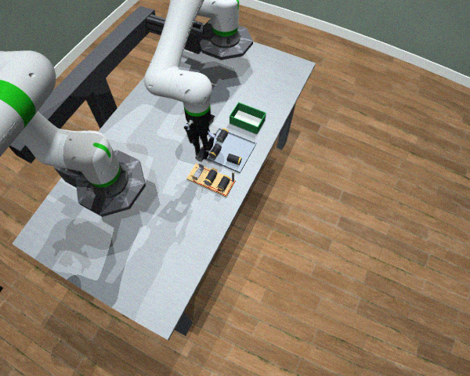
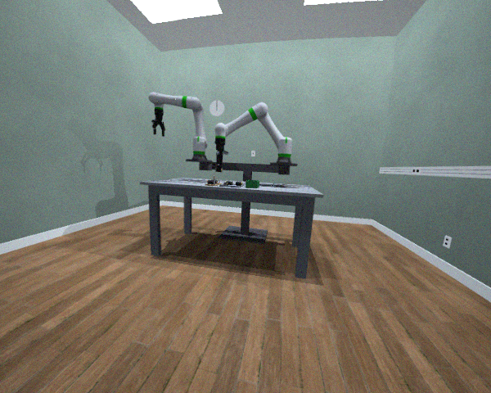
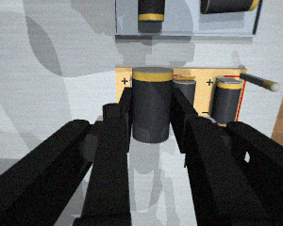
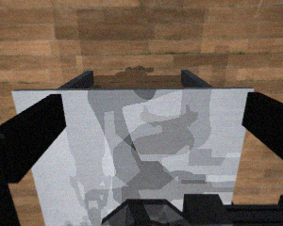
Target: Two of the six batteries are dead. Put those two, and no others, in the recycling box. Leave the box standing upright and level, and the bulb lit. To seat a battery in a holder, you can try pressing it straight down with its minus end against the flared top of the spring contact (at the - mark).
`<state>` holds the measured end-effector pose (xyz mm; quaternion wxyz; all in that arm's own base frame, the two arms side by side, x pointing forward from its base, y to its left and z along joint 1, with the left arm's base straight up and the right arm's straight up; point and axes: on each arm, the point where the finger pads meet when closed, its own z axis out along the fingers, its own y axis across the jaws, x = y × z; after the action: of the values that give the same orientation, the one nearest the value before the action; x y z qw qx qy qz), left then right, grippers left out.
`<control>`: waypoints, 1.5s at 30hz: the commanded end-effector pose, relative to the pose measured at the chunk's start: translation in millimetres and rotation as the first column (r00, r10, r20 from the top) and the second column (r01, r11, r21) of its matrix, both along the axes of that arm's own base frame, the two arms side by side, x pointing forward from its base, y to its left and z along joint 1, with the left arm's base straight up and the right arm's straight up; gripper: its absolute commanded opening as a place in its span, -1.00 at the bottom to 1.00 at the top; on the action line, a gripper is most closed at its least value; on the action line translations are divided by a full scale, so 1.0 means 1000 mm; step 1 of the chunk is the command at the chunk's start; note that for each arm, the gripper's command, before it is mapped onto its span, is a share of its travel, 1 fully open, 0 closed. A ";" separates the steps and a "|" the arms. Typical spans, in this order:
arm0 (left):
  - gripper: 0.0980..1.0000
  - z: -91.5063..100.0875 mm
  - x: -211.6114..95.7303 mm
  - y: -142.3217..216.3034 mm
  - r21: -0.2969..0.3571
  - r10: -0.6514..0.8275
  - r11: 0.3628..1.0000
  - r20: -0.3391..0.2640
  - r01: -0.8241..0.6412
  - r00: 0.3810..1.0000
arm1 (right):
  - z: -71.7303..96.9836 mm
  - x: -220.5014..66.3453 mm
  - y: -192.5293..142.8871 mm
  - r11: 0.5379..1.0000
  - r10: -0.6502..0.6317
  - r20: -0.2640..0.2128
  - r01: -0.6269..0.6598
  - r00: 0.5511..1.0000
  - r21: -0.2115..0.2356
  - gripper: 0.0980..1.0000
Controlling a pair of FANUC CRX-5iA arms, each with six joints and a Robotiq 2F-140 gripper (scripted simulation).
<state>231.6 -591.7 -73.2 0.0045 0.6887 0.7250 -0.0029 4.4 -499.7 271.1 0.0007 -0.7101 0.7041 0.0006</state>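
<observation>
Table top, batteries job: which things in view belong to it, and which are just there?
Job:
- recycling box
- battery in the left fingers
- tray and its three batteries
- holder board with two batteries

Just there:
- wall clock
- wall outlet
</observation>
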 end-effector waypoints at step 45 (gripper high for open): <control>-0.68 -0.062 -0.011 -0.035 0.008 0.002 1.000 -0.002 -0.002 1.000 | 0.001 0.000 0.000 1.000 0.000 0.000 0.000 1.000 -0.002 1.00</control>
<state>219.6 -625.2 -136.8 -0.0004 0.6879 0.7258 0.0000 4.4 -499.7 271.1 0.0007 -0.7101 0.7041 0.0006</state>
